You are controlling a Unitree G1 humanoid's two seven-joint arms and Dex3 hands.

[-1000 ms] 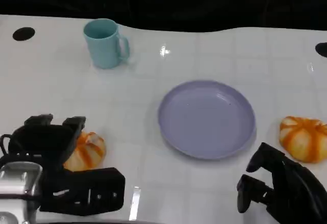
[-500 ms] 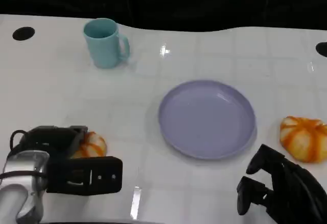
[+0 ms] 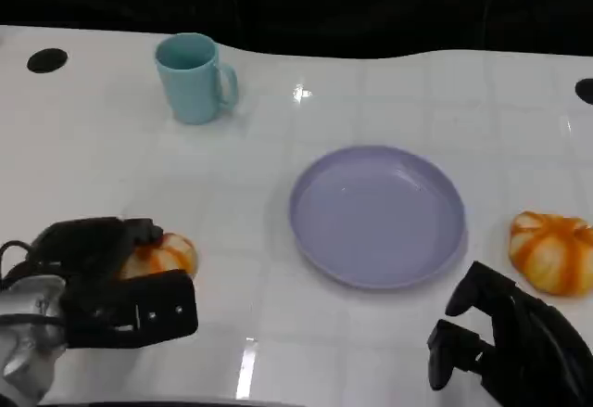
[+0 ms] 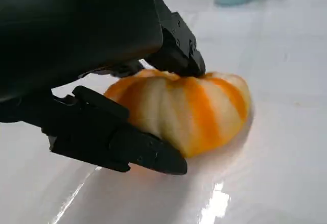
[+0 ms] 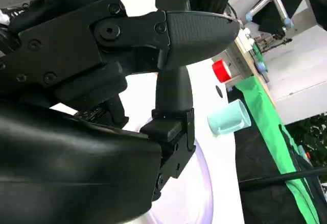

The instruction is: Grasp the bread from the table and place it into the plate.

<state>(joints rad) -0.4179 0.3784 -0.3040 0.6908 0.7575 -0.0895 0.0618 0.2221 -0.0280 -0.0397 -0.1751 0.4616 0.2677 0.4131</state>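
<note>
An orange-and-white striped bread roll (image 3: 168,255) lies on the white table at the lower left. My left hand (image 3: 102,282) is wrapped over it from the near side. In the left wrist view, fingers (image 4: 176,45) press on the roll's (image 4: 199,112) top and the thumb (image 4: 112,140) lies along its side; the roll rests on the table. The lilac plate (image 3: 377,214) sits mid-table, nothing in it. A second striped roll (image 3: 551,252) lies right of the plate. My right hand (image 3: 505,347) hovers at the lower right, fingers apart, holding nothing.
A light blue mug (image 3: 192,79) stands at the back left, handle to the right; it also shows in the right wrist view as the mug (image 5: 230,118) beyond the plate (image 5: 189,198). Black holes mark the table's far corners. White tabletop lies between the left roll and the plate.
My left hand has come down over the left roll and its fingers have closed around it, hiding more of the roll. The right hand has stayed put.
</note>
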